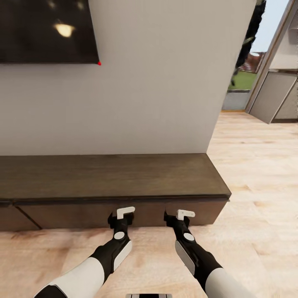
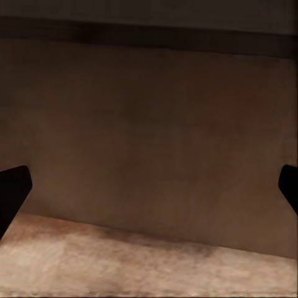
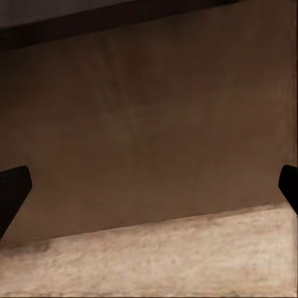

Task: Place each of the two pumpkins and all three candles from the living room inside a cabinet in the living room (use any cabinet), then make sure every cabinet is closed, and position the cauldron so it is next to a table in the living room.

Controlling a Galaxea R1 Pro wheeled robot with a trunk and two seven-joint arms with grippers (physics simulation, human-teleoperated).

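Note:
The low dark-brown cabinet runs along the wall in the head view, its flat top bare and its wide drawer front shut. My left gripper and right gripper are side by side just in front of that drawer front, low near the floor. In the left wrist view the open left gripper faces the brown panel; its dark fingertips sit at the frame's edges. The right gripper is likewise open before the panel. Pumpkins, candles, cauldron and coffee table are out of view.
A dark screen hangs on the grey wall above the cabinet. Light wooden floor spreads to the right of the cabinet's end. Farther right are an opening to outdoors and grey units.

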